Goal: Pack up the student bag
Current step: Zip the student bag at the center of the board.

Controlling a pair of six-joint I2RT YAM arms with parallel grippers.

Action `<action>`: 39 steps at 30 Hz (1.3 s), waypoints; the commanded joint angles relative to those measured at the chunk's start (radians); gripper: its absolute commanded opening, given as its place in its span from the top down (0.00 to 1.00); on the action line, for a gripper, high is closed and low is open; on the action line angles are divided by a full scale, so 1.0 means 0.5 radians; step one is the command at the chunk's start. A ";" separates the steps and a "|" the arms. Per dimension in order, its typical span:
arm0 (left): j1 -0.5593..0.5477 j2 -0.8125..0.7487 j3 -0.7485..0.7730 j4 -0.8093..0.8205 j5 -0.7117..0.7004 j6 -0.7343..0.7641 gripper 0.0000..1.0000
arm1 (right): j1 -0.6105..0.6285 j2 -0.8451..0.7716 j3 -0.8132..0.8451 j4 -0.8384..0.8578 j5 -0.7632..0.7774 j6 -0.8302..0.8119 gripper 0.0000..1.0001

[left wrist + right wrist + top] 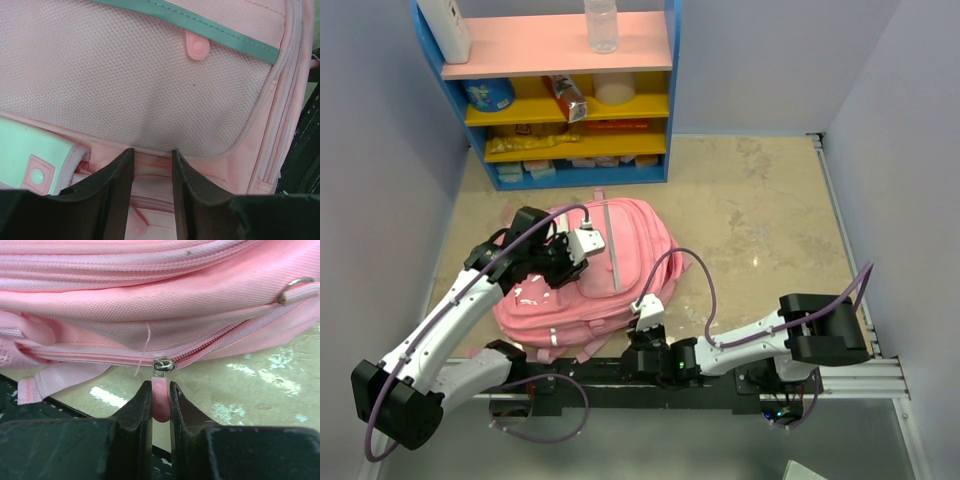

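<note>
Your right gripper (pixel 160 390) is pinched almost closed on one pink zipper pull (pixel 160 407), at the near edge of the student bag (pixel 150 305). Your left gripper (pixel 152 165) sits on top of the bag, jaws partly apart with pink fabric between them; can't tell if it's actually gripping. One mesh pocket (pixel 125 90) is just ahead of it. The one bag lies flat on the table (pixel 760 220), between the two arms and one blue shelf unit (pixel 520 45).

Robot test booth, plain partition walls (pixel 370 150), aluminium mounting rail (pixel 865 378), blue shelf (pixel 672 100) of supplies.
</note>
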 commanded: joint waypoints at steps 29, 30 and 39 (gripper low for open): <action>0.003 -0.334 -0.063 -0.808 -0.239 0.417 0.51 | -0.206 -0.343 -0.104 -0.261 -0.080 0.009 1.00; 0.003 -0.327 -0.082 -0.771 -0.273 0.395 0.51 | -0.203 -0.352 -0.104 -0.258 -0.080 0.015 1.00; 0.006 -0.100 -0.284 -0.231 -0.663 0.144 0.50 | -0.203 -0.395 -0.092 -0.233 -0.122 0.034 1.00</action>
